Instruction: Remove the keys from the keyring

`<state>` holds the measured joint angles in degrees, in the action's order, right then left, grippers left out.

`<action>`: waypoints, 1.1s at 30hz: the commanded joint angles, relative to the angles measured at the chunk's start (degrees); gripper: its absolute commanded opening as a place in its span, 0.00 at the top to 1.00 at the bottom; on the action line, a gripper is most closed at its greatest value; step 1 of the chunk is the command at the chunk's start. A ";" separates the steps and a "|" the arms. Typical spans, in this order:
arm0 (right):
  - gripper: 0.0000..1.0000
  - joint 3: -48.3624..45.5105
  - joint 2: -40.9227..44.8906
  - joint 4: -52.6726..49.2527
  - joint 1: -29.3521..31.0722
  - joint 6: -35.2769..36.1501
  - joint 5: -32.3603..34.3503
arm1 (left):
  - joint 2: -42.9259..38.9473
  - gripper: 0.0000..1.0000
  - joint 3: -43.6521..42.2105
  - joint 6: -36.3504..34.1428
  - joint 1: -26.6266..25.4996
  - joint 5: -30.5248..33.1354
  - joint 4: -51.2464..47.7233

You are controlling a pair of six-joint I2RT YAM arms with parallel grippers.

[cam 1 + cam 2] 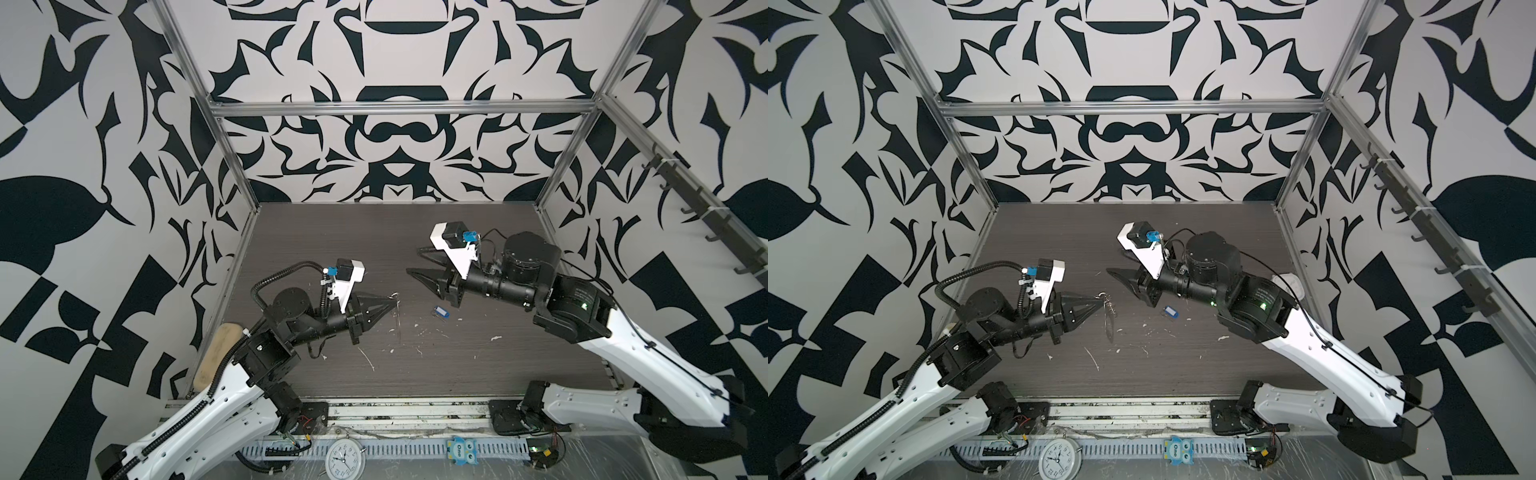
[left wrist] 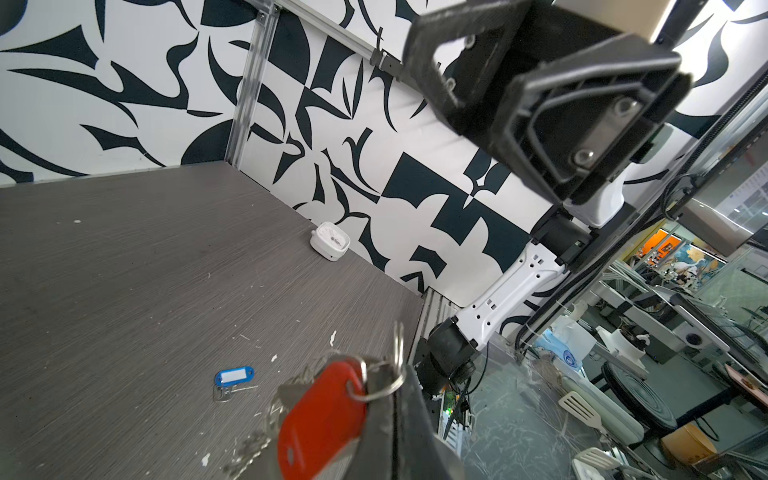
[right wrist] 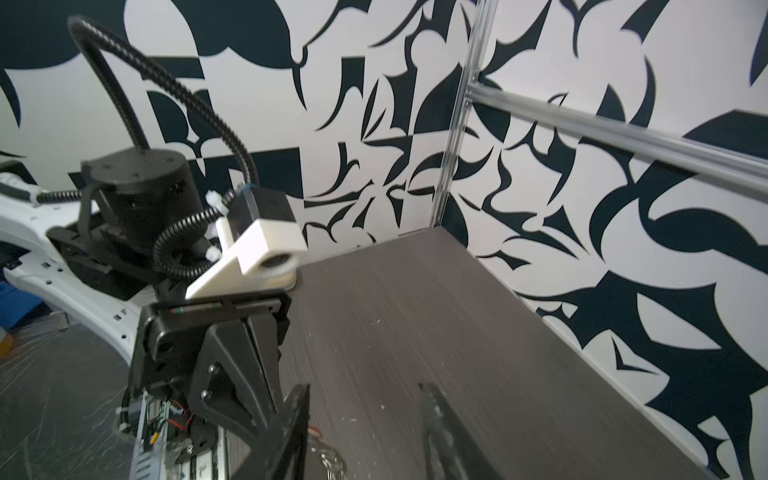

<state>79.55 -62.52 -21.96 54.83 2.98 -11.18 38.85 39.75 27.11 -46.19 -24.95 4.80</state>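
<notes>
Starting at the near side, finds the left gripper [image 1: 390, 301] clamped shut on the keyring [image 1: 1109, 307], held up off the table [image 1: 478, 374] with the short chain of rings dangling below the tips in a top view. Shows the red key [image 2: 322, 419] threaded on one of those rings, hanging right against the closed fingers in the left wrist view, so not off yet. Moving a little further out, spots the blue key [image 2: 234, 376] lying flat on the bare wood with its own small bit of metal beside it, well apart from the ring and touched by nothing; counts as removed. Reads, then, as about halfway: one key free, one left to work loose. Going further, meets the right gripper [image 3: 365, 385] raised above the table beyond the blue key, jaws parted and nothing between them in the right wrist view, pointed toward the left gripper with a clear gap between the two. Suggests, as a judgement only, coming in to take the red tag or its ring while the left gripper steadies the chain. Cannot tell from these views where the red key's ring splits or which way to thread it off. Ends, farthest off, at a small white box [image 2: 330, 242] by the wall, no part of the job.
</notes>
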 commanded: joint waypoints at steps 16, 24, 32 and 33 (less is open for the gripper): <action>0.48 -2.91 -2.02 -0.12 -7.16 -11.96 -27.81 | -2.44 1.00 2.44 -4.87 -0.05 -1.50 -2.42; 0.50 -3.94 -3.34 -0.59 -7.15 -12.99 -27.37 | -2.07 1.00 3.24 -5.18 -0.08 -1.22 -2.86; 0.53 -4.96 -3.62 -0.63 -7.11 -13.27 -26.99 | -1.77 1.00 4.21 -5.57 -0.12 -0.48 -4.09; 0.53 -5.22 -3.57 -0.47 -7.10 -13.40 -27.17 | -1.81 1.00 4.33 -5.67 -0.12 -0.37 -4.17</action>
<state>74.56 -66.59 -23.33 47.62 -9.58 -37.82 37.56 41.98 22.41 -46.19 -25.71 0.69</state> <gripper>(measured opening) 0.474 0.046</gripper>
